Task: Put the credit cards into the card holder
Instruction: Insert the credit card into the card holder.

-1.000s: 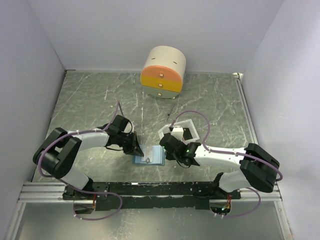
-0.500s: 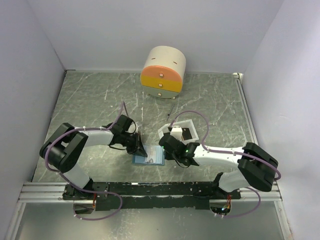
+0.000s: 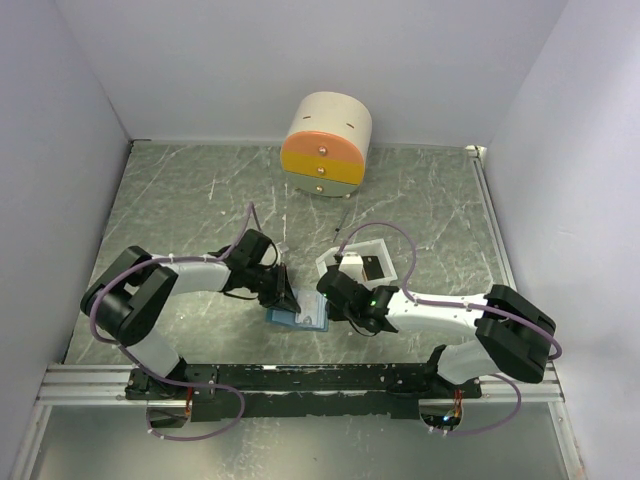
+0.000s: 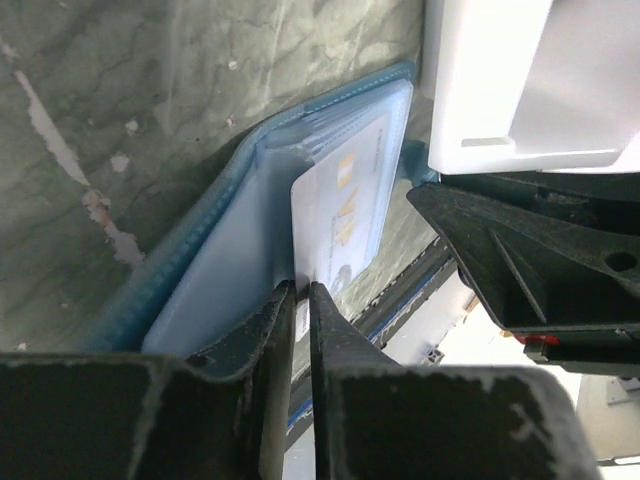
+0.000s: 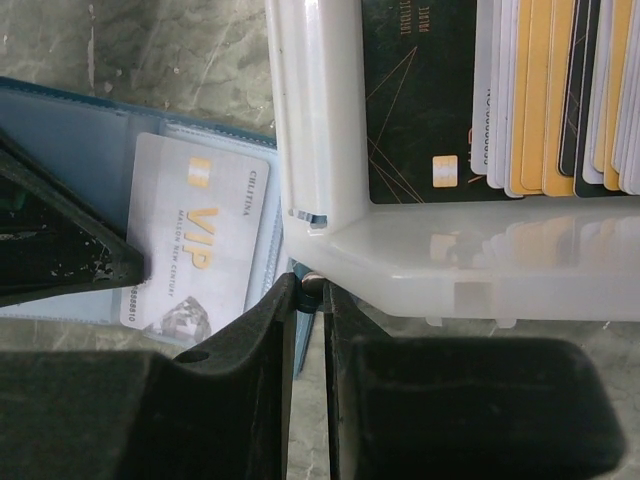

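Here the left claw [image 4: 302, 290], nearly together, pinches the white card [image 4: 345, 200]; right claw [image 5: 308, 285] clamps the card holder [image 5: 85, 128].

Surface [image 3: 180, 200]: grey-green, marbled with pale streaks, spread out in front of the drawer box [image 3: 326, 145].
Drawer box: round and cream, with orange and yellow fronts.
Walls [image 3: 200, 60]: plain and pale; one stood close behind the drawer box, one well off to either side.
Rail [image 3: 90, 385]: aluminium, along the edge opposite the drawer box.
Light: even and soft.
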Robot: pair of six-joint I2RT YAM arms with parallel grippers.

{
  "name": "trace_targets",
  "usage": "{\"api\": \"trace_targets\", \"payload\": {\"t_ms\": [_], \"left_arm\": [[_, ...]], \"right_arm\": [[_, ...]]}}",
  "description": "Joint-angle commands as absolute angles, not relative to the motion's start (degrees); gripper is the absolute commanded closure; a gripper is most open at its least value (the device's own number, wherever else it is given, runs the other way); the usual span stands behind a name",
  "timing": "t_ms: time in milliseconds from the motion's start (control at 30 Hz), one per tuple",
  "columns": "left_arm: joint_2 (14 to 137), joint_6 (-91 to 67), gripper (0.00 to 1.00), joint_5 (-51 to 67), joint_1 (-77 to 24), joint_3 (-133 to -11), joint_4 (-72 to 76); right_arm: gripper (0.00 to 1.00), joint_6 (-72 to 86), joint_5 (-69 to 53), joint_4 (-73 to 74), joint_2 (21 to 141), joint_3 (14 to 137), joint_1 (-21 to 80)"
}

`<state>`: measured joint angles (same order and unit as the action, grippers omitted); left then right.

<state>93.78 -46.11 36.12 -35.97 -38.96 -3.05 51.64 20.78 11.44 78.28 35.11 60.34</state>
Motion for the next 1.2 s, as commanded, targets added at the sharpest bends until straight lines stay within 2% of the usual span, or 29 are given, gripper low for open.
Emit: {"api": "trace_targets", "payload": {"t_ms": [0, 67, 167, 333, 467, 567, 700, 800, 1167], "left_arm": [[91.5, -47.1, 0.71, 33.0, -36.6, -40.2, -4.0], [89.4, -46.7, 0.61, 31.2, -36.7, -40.9, -6.8], [86.2, -46.3, 0.52, 28.3, -36.6, -42.3, -11.3], [81.2, -44.4, 0.48, 22.8, -34.7, -43.9, -19.1], [77.1, -43.5, 0.49, 21.7, -28.4, -41.4, -21.4], [75.1, -42.5, 0.56, 19.2, -25.2, -40.2, -23.5], [75.2, -41.5, 0.80, 17.4, -22.9, -39.4, -24.9], [76.7, -41.5, 0.92, 16.9, -22.0, -38.3, -24.5], [82.2, -40.9, 0.93, 28.9, -21.7, -34.1, -14.5]], "right_arm": [[0.94, 52.4, 20.6, 11.4, 77.6, 34.4, 61.0], [0.94, 52.5, 20.7, 11.5, 77.3, 34.2, 60.9], [0.95, 52.6, 20.6, 11.3, 76.8, 33.7, 60.9], [0.96, 52.0, 19.9, 9.9, 76.4, 33.0, 60.9], [0.96, 51.8, 19.5, 8.9, 75.7, 32.4, 61.0], [0.96, 51.6, 19.6, 9.0, 75.4, 32.4, 61.0], [0.96, 51.3, 19.6, 8.6, 75.3, 32.2, 61.0], [0.96, 51.3, 19.3, 8.4, 75.7, 32.1, 61.0], [0.96, 51.5, 19.3, 8.2, 75.6, 32.0, 61.0]]}}
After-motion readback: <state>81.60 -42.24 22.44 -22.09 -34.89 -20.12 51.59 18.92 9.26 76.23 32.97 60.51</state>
